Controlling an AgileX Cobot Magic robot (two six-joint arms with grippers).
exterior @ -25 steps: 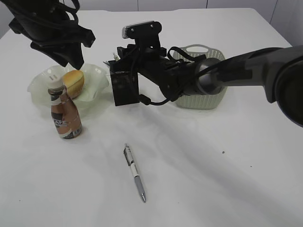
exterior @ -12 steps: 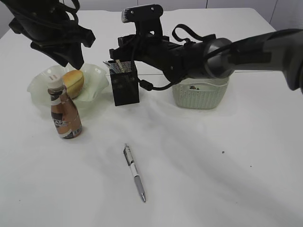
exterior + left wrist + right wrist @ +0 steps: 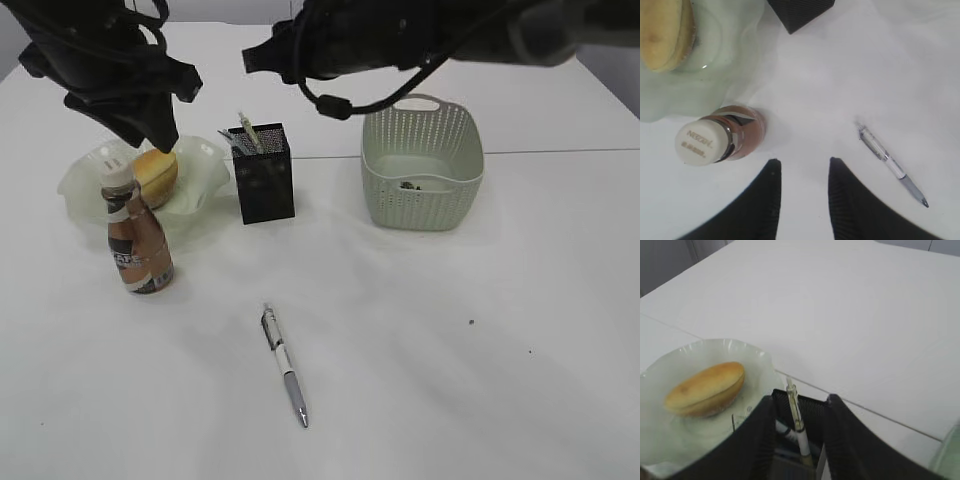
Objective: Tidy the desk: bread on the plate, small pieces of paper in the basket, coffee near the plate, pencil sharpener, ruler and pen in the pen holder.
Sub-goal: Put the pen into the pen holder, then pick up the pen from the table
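The black mesh pen holder (image 3: 266,178) stands mid-desk with a pen (image 3: 245,130) and a flat whitish strip that looks like the ruler (image 3: 231,141) sticking out. My right gripper (image 3: 800,401) hovers open above it, and that pen (image 3: 798,426) shows between its fingers without being held. Another pen (image 3: 285,365) lies on the desk (image 3: 480,380) in front. The bread (image 3: 156,175) lies on the green plate (image 3: 205,160), with the coffee (image 3: 137,240) just in front. My left gripper (image 3: 803,164) hangs open and empty above the desk beside the coffee cap (image 3: 699,143). The pencil sharpener is hidden.
The sage-green basket (image 3: 422,165) stands right of the pen holder with small scraps (image 3: 408,185) on its floor. The right arm (image 3: 400,35) crosses the top of the exterior view. White tabletop lies around the loose pen (image 3: 890,165).
My right arm has lifted up and back from the pen holder, leaving a pen standing in it. The left arm has stayed put.
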